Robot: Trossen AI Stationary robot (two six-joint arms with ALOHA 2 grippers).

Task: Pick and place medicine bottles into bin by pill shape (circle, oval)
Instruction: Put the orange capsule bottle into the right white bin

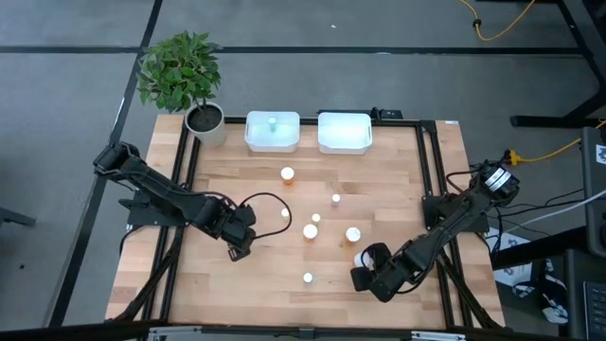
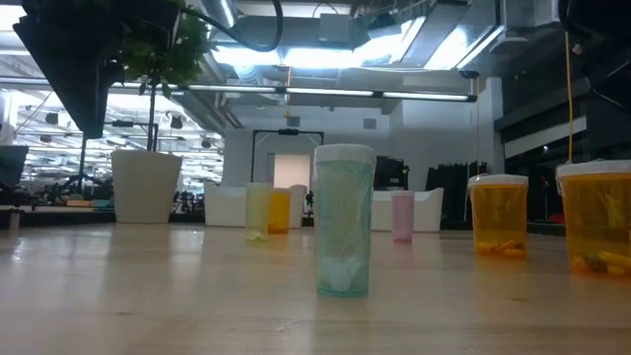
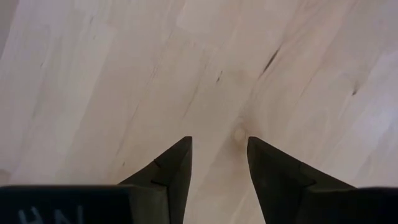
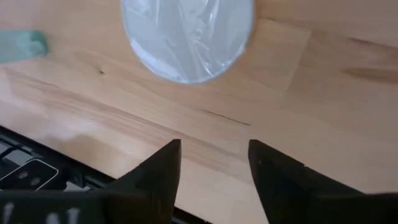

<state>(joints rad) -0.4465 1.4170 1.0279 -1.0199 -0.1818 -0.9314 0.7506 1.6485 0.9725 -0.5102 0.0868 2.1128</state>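
Several white-capped medicine bottles stand mid-table, among them an orange one (image 1: 287,174) at the far side, one (image 1: 310,231) in the middle and a pale green one (image 1: 307,278) (image 2: 343,222) near the front. My right gripper (image 1: 365,272) (image 4: 214,152) points down at the front right, open, with a bottle's white cap (image 4: 186,37) just ahead of its fingertips and apart from them. To the left of the bottles my left gripper (image 1: 237,248) (image 3: 219,149) hangs open over bare wood.
Two white bins (image 1: 273,133) (image 1: 344,134) stand at the far edge; the left one holds a small bottle (image 1: 273,122). A potted plant (image 1: 204,121) stands at the far left corner. A black frame rail (image 4: 31,171) runs along the table edge near my right gripper.
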